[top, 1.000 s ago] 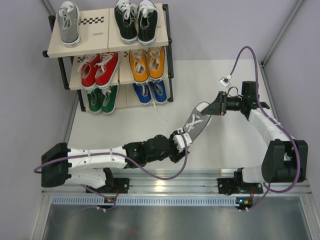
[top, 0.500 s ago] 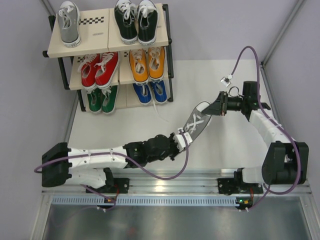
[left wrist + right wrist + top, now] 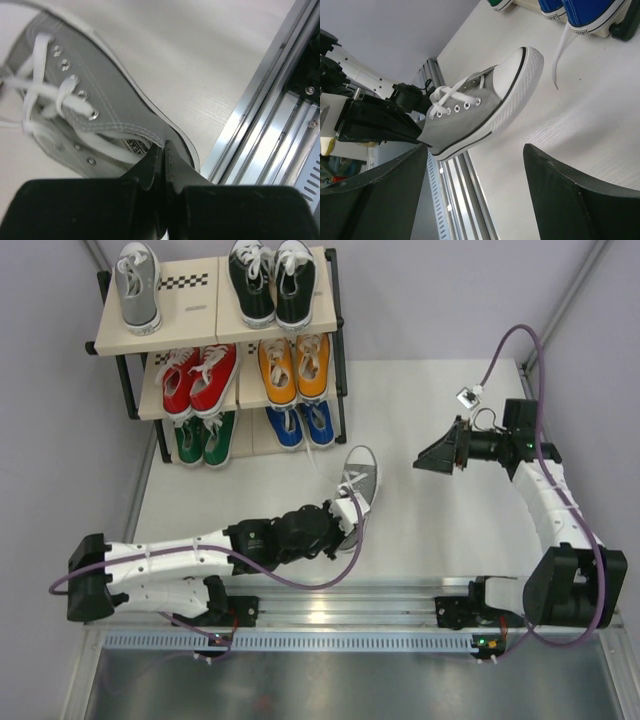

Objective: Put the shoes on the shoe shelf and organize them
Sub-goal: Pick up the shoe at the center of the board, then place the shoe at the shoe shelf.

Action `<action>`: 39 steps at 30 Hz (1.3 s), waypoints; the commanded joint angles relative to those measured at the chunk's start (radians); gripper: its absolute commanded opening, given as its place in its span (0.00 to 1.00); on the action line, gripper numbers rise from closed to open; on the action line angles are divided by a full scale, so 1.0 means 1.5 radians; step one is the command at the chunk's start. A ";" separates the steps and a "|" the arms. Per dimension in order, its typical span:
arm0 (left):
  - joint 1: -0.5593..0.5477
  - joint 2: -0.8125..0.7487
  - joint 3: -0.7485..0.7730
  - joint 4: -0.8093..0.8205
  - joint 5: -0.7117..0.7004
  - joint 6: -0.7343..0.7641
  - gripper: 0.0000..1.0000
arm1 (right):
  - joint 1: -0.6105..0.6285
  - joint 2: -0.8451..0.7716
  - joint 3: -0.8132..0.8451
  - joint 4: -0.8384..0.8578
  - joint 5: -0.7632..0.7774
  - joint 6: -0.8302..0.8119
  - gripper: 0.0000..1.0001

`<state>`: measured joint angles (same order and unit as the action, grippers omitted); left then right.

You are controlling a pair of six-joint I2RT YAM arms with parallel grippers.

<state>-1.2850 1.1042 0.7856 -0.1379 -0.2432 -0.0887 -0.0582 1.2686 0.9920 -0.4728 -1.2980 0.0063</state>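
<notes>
One grey shoe [image 3: 358, 478] pinched by left fingers [image 3: 180, 172]

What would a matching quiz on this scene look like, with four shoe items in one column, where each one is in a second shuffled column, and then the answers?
Column 1
1. black shoes
2. red shoes
3. blue shoes
4. loose grey shoe

Column 2
A. on the bottom board
B. gripped at the heel by the left gripper
C. on the top board
D. on the middle board

Pairs: 1-C, 2-D, 3-A, 4-B
</notes>
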 commanded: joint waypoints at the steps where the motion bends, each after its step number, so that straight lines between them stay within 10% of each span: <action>1: 0.002 -0.043 0.049 -0.003 -0.040 -0.018 0.00 | -0.016 -0.030 0.029 -0.017 0.011 -0.042 0.78; 19: 0.002 -0.042 0.439 -0.351 -0.139 0.173 0.00 | -0.111 -0.083 -0.046 -0.024 0.031 -0.111 0.81; 31: 0.002 0.080 0.795 -0.392 -0.158 0.357 0.00 | -0.112 -0.079 -0.058 -0.024 0.026 -0.126 0.82; 39: 0.003 0.170 0.966 -0.369 -0.331 0.528 0.00 | -0.112 -0.086 -0.062 -0.027 0.014 -0.127 0.82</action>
<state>-1.2839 1.3422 2.1376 -0.7929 -0.5724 0.5140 -0.2123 1.1656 0.9028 -0.5243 -1.2430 -0.1562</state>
